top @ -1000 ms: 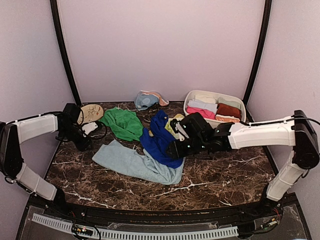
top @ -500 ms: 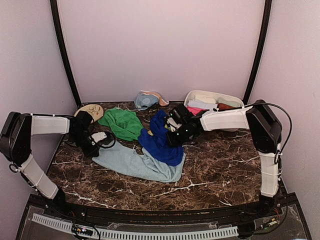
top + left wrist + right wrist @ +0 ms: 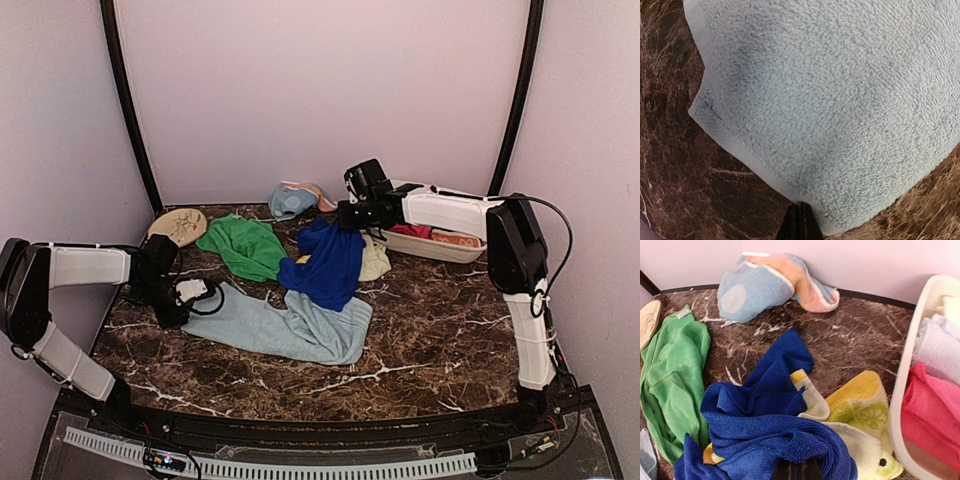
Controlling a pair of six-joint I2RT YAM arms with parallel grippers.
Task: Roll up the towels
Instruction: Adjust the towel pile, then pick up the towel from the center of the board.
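My left gripper (image 3: pixel 203 296) is shut on the left edge of the light blue towel (image 3: pixel 290 325), which lies flat at the middle front. In the left wrist view that towel (image 3: pixel 830 100) covers most of the frame, its hem pinched in the closed fingertips (image 3: pixel 801 225). My right gripper (image 3: pixel 340 220) is shut on the royal blue towel (image 3: pixel 325 265) and holds it up, so it hangs bunched over the table. The right wrist view shows the blue folds (image 3: pixel 765 435) over the closed gripper (image 3: pixel 796 471). A green towel (image 3: pixel 245 248) and a pale yellow-green patterned towel (image 3: pixel 373 262) lie beside it.
A white oval basin (image 3: pixel 440 250) at the back right holds rolled towels, pink (image 3: pixel 935 410) among them. A tan round disc (image 3: pixel 180 225) sits at the back left. A blue and pink cloth (image 3: pixel 295 198) lies against the back wall.
The right gripper shut on the royal blue towel and lifted it back, off the light blue one. The left gripper moved onto the light blue towel's left edge and shut.
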